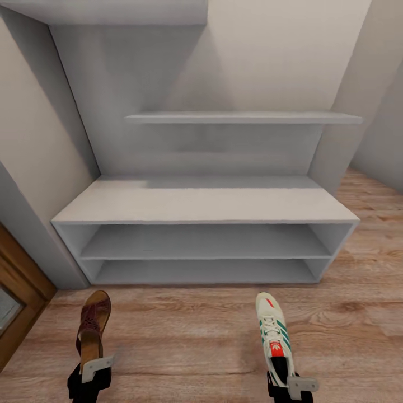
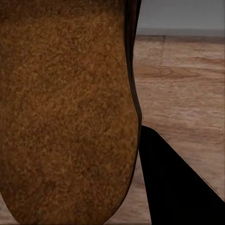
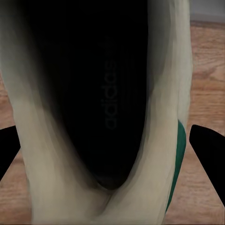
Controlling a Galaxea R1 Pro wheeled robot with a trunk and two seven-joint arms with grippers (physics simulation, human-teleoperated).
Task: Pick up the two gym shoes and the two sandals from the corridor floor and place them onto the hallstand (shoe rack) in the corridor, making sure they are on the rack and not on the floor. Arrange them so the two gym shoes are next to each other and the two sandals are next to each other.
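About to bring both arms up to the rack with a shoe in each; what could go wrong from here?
1. The left pincer grips the sandal only at its heel end, so the long toe may sag or swing and slip out.
2. The right pincer likewise holds the gym shoe by the heel; its toe could catch the hallstand edge.
3. Different shoes placed side by side could spoil the pairing.

The hallstand [image 1: 204, 202] is light grey all over, same as its shelves. The corridor floor [image 1: 184, 336] is light brown with wood grain. The sandal [image 1: 92, 327] has dark reddish-brown straps and a tan insole. The gym shoe [image 1: 274, 330] is white with green side stripes, white laces and a red-orange tongue; inside it looks black.
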